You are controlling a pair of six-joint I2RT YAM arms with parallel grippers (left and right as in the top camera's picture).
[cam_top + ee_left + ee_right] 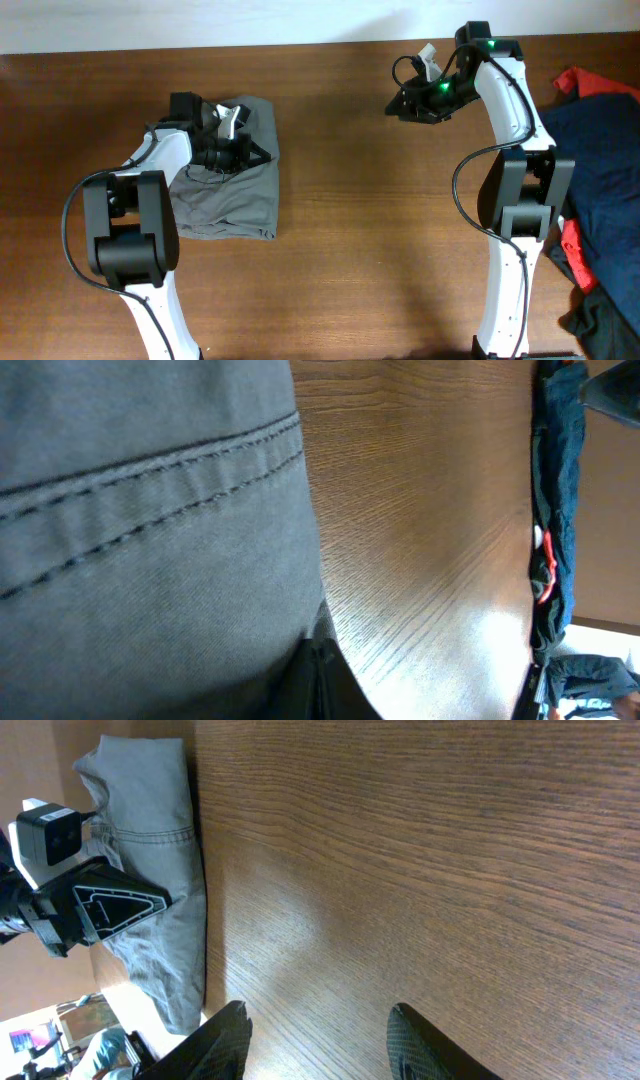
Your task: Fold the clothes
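Position of the clothes: flat on the left part of the wooden table, laid as a rough rectangle of grey-olive fabric, with the longer side running away from the robot. Far end slightly bunched, near end smooth with a straight hem. Left gripper set directly on top of the far half of the clothes, inside the fabric outline and close to its right edge. Jaws of the left gripper closed on the fabric. In the left wrist view, cloth filling the left half of the frame, with a double-stitched seam running across it and only a dark fingertip showing at the lower edge of the cloth. How much cloth sits between the jaws cannot be told. Right gripper well apart from the clothes, raised over bare wood on the far right part of the table and facing left toward the garment. In the right wrist view, both dark fingers spread apart with nothing but table surface between them. Jaws open, nothing held. At the right edge of the table, beside the right arm base: a navy garment heaped with a red cloth, both well apart from the clothes and from either gripper.
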